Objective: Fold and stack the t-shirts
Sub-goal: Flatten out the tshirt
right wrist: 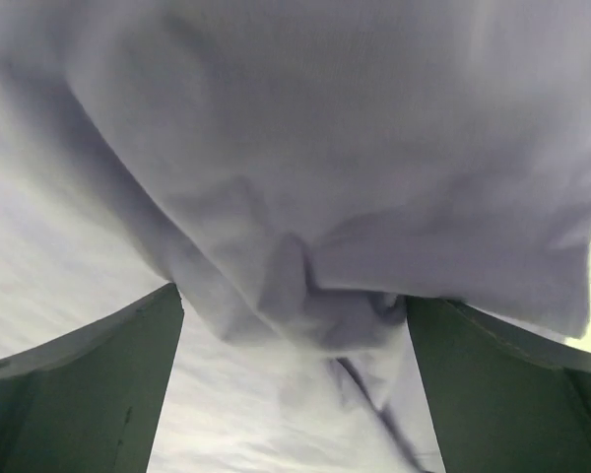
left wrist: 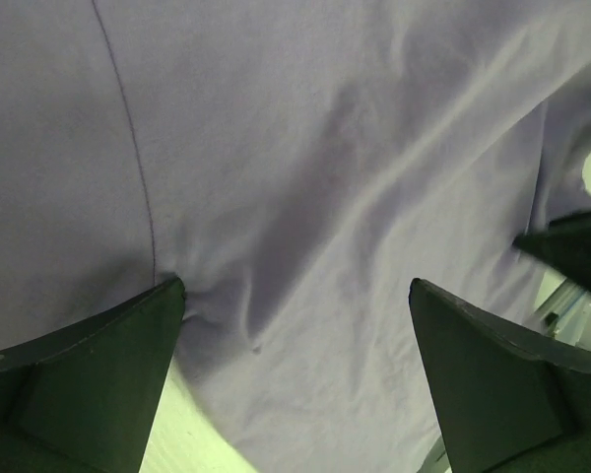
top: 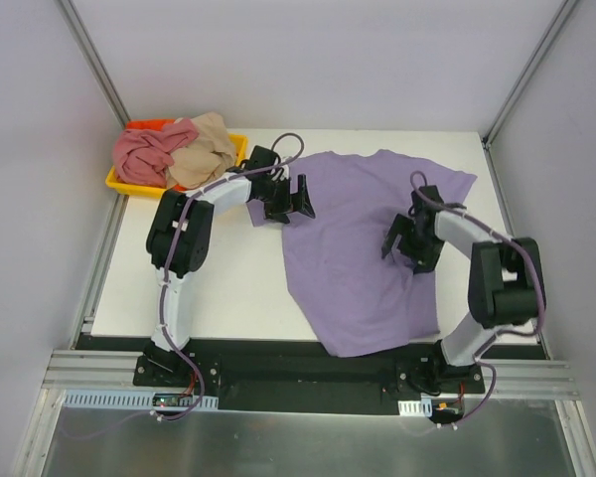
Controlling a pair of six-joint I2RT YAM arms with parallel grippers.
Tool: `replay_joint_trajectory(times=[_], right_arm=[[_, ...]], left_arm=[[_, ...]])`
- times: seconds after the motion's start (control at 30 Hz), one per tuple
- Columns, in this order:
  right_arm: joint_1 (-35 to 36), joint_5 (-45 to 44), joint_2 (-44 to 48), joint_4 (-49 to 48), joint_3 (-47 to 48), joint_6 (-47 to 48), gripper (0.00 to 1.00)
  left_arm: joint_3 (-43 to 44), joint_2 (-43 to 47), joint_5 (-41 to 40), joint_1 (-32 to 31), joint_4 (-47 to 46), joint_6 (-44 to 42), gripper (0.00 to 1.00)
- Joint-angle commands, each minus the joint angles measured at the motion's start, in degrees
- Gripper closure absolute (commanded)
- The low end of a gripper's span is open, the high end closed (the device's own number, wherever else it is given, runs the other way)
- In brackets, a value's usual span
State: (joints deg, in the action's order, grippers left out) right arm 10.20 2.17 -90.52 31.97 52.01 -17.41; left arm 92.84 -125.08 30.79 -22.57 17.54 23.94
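Observation:
The lavender t-shirt [top: 353, 248] lies spread on the white table, its hem near the front edge, and it fills the left wrist view [left wrist: 325, 148] and the right wrist view [right wrist: 374, 118]. My left gripper [top: 298, 199] is open at the shirt's upper left edge, with fabric under its spread fingers [left wrist: 295, 286]. My right gripper [top: 397, 240] is open over the shirt's right side, and a raised fold of fabric lies between its fingers [right wrist: 295, 296]. The dusty pink t-shirt [top: 147, 154] and the beige t-shirt [top: 207, 147] lie crumpled in the tray.
The shallow yellow tray [top: 119, 182] stands at the back left corner of the table. White walls with metal posts close in the back and sides. The table's front edge meets a black base rail [top: 298, 363] where both arms are bolted.

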Motion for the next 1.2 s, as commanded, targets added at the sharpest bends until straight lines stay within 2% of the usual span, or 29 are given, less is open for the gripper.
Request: replay_joint_trajectory(times=[0.0,0.07,0.17,0.3,0.37,0.43,0.47,0.53,0.63,0.73,0.8,0.97,1.07,1.17], right_arm=[[-6.05,4.57,-11.93,-0.15,14.14,4.92,0.04],[-7.29,5.21,-18.52,0.9,23.71,6.33,0.04],[-7.82,7.05,-31.88,9.23,43.29,9.04,0.04],[-7.56,11.96,-46.46,13.9,69.57,11.95,0.04],[-6.6,13.46,-50.88,17.51,83.46,15.19,0.04],[-5.37,12.95,-50.64,18.04,89.3,18.71,0.04],[-4.84,11.9,-48.63,17.35,88.8,19.77,0.04],[-4.13,8.74,-42.49,14.98,82.85,21.1,0.04],[-4.57,-0.47,-29.84,12.77,68.18,20.57,0.04],[-5.62,-9.18,-18.24,12.95,55.0,18.3,0.04],[-6.94,-11.48,-10.25,12.68,43.24,14.1,0.04],[-13.69,-9.48,8.92,6.37,12.48,3.37,0.04],[-19.58,-4.21,14.83,2.93,-0.12,0.63,0.04],[-22.76,0.89,16.6,-0.93,-7.86,0.1,0.04]], left_arm=[[-10.2,3.6,-3.63,-2.04,4.52,1.54,0.01],[-15.03,5.8,-2.31,-3.53,4.43,3.29,0.01],[-20.84,10.01,-1.08,-8.79,4.34,6.19,0.01],[-21.83,17.66,2.61,-18.02,3.38,7.61,0.01],[-19.46,20.12,3.49,-21.8,3.12,5.69,0.01],[-17.26,22.15,1.66,-22.7,3.11,4.45,0.01],[-16.82,23.11,0.17,-22.35,3.11,4.18,0.01],[-16.46,25.31,-4.3,-21.56,3.11,3.83,0.01],[-17.77,28.12,-9.86,-18.93,3.46,4.35,0.01],[-20.75,28.75,-9.43,-14.01,3.64,6.89,0.01],[-22.08,27.79,-8.82,-10.67,3.55,7.08,0.01],[-20.77,22.61,-7.15,-8.63,3.47,7.43,0.01],[-20.41,20.49,-7.84,-8.55,3.47,7.34,0.01],[-21.82,19.52,-9.95,-8.28,3.47,7.08,0.01]])
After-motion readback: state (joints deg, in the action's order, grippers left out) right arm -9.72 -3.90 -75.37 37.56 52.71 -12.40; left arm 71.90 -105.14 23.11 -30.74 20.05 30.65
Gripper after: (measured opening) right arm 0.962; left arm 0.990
